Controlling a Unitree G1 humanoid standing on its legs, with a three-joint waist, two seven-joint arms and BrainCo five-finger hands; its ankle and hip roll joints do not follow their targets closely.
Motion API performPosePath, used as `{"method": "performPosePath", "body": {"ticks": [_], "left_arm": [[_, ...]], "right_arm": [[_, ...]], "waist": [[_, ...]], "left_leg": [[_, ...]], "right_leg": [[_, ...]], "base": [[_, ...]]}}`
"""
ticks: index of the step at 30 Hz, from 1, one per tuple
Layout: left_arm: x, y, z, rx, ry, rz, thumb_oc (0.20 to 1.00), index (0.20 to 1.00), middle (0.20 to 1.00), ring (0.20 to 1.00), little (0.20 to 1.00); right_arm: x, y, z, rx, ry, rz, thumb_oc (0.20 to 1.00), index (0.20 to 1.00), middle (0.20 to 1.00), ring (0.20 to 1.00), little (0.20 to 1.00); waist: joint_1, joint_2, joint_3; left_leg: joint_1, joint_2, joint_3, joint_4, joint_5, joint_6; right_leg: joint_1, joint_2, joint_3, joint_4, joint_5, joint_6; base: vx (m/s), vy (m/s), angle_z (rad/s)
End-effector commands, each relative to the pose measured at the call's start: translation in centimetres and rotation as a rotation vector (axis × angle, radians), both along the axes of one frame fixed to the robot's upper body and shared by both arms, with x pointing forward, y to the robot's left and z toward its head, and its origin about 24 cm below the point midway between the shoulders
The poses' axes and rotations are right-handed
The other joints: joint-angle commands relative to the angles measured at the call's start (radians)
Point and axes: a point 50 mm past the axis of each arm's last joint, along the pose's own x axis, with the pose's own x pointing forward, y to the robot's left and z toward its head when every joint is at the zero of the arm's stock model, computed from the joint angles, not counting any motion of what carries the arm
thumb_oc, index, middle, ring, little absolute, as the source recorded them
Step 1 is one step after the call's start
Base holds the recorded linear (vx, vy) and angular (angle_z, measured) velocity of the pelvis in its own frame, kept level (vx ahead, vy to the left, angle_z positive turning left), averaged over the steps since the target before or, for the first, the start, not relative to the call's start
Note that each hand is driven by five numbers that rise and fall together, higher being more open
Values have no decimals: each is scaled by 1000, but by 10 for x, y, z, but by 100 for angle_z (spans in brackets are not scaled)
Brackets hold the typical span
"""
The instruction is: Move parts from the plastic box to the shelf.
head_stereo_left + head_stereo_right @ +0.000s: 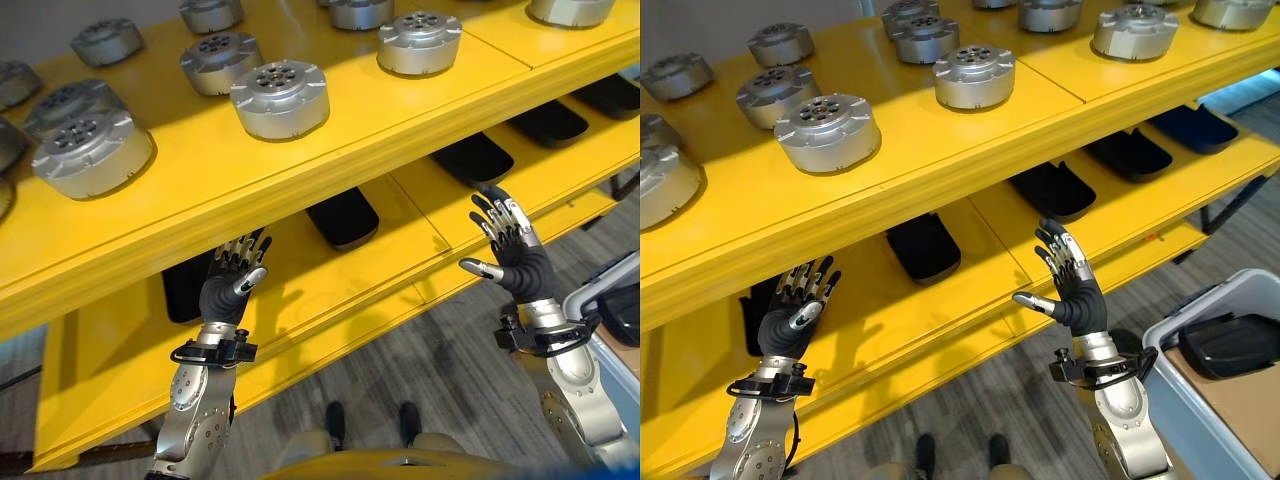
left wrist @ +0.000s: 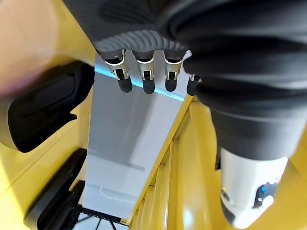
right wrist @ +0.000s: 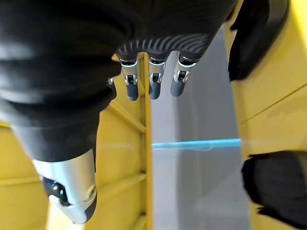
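Parts point(image 1: 280, 98) sit on the shelf point(image 1: 330, 150); left hand point(image 1: 228, 290) and right hand point(image 1: 515, 255) fingers seemingly spread, empty.

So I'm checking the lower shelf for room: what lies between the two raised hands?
In the left eye view, one black part lies on the yellow lower shelf between left hand and right hand.

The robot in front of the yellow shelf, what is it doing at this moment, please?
Both hands are raised with nothing in them. The left hand and the right hand hover in front of the lower level of the yellow shelf, fingers spread. Black parts already lie in a row on that lower level, and round silver metal parts sit on the top level. The plastic box, to the robot's right, holds a black part.
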Motion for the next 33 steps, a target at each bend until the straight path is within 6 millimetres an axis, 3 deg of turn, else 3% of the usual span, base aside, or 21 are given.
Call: {"method": "performPosePath", "body": {"ticks": [1,8,10,12,15,16,17,18,19,20,21,23,24,26,29,31,33], "left_arm": [[2,7,18,33,-111,16,1000,1000,1000,1000,1000],[3,8,20,30,-116,18,1000,1000,1000,1000,1000],[-3,12,19,26,-107,43,1000,1000,1000,1000,1000],[-4,13,17,28,-96,49,1000,1000,1000,1000,1000],[6,12,25,61,-119,55,1000,1000,1000,1000,1000],[7,13,26,71,-126,63,1000,1000,1000,1000,1000],[7,13,28,71,-128,72,1000,1000,1000,1000,1000],[8,14,30,70,-134,83,1000,1000,1000,1000,1000],[8,15,30,71,-130,83,1000,1000,1000,1000,1000],[9,15,29,63,-127,78,1000,1000,1000,1000,1000],[8,15,28,51,-122,77,1000,1000,1000,1000,1000],[8,16,28,44,-122,83,1000,1000,1000,1000,1000],[7,17,29,56,-127,83,1000,1000,1000,1000,1000],[6,17,28,71,-125,84,1000,1000,1000,1000,1000],[11,14,29,63,-132,85,1000,1000,1000,1000,1000],[11,12,26,26,-118,85,1000,1000,1000,1000,1000],[11,10,25,2,-116,80,1000,1000,1000,1000,1000]], "right_arm": [[10,12,14,-11,-87,77,1000,1000,1000,1000,1000],[9,11,13,2,-82,76,1000,1000,1000,1000,1000],[10,19,7,33,-48,107,1000,1000,1000,1000,1000],[10,22,9,30,-52,118,1000,1000,1000,1000,1000],[17,36,14,23,-78,151,1000,1000,1000,1000,1000],[18,40,15,19,-84,159,1000,1000,1000,1000,1000],[20,43,16,20,-89,163,1000,1000,1000,1000,1000],[22,47,17,27,-94,163,1000,1000,1000,1000,1000],[23,49,16,31,-91,160,1000,1000,1000,1000,1000],[24,51,16,28,-92,165,1000,1000,1000,1000,1000],[25,53,15,19,-88,166,1000,1000,1000,1000,1000],[26,52,14,9,-83,159,1000,1000,1000,1000,1000],[25,51,14,-8,-86,149,1000,1000,1000,1000,1000],[24,51,14,-14,-86,145,1000,1000,1000,1000,1000],[27,48,14,-13,-83,124,1000,1000,1000,1000,1000],[29,46,18,-19,-100,125,1000,1000,1000,1000,1000],[30,45,22,-25,-115,128,1000,1000,1000,1000,1000]], "waist": [[49,-29,-45],[48,-34,-52],[41,-57,-71],[40,-55,-72],[21,-31,-23],[29,-26,-12],[43,-21,-3],[64,-10,0],[65,-5,-3],[60,-3,-1],[61,5,6],[55,2,11],[46,-9,18],[45,-30,18],[57,-75,-14],[61,-75,-26],[61,-64,-27]], "left_leg": [[-17,-148,-97,-58,98,68],[-12,-143,-82,-65,99,66],[24,-131,-26,-76,79,84],[52,-128,6,-85,67,92],[73,-107,58,-89,67,103],[75,-99,80,-96,68,102],[87,-88,98,-104,62,98],[93,-67,127,-112,58,88],[97,-53,146,-119,57,84],[109,-47,157,-120,50,84],[126,-35,181,-120,33,81],[134,-35,184,-120,21,74],[160,-31,190,-120,2,64],[180,-25,192,-120,-17,50],[192,-26,203,-120,-43,29],[190,11,207,-120,-32,6],[193,49,208,-120,-25,-14]], "right_leg": [[-3,63,63,-22,50,61],[-3,62,65,-22,47,61],[11,62,100,-22,65,71],[23,63,122,-19,68,73],[-76,78,102,187,30,89],[-108,61,51,228,15,101],[-122,13,-38,259,-1,113],[-123,-72,-166,269,-9,116],[-124,-120,-219,269,3,110],[-131,-153,-232,274,20,113],[-154,-237,-214,243,75,134],[-168,-303,-190,181,146,161],[-181,-362,-167,124,217,190],[-170,-402,-173,89,273,214],[-110,-424,-249,37,290,242],[-90,-400,-269,35,294,242],[-67,-379,-297,39,261,234]], "base": [[44,32,-216],[21,18,-62],[140,95,46],[82,132,7],[-102,129,-38],[-122,82,-62],[-75,21,-109],[-45,-22,-146],[-19,-37,-161],[41,-66,-174],[73,-83,-132],[123,-155,-90],[169,-228,-66],[138,-246,-33],[155,-216,6],[121,-316,-29],[85,-340,-7]]}}
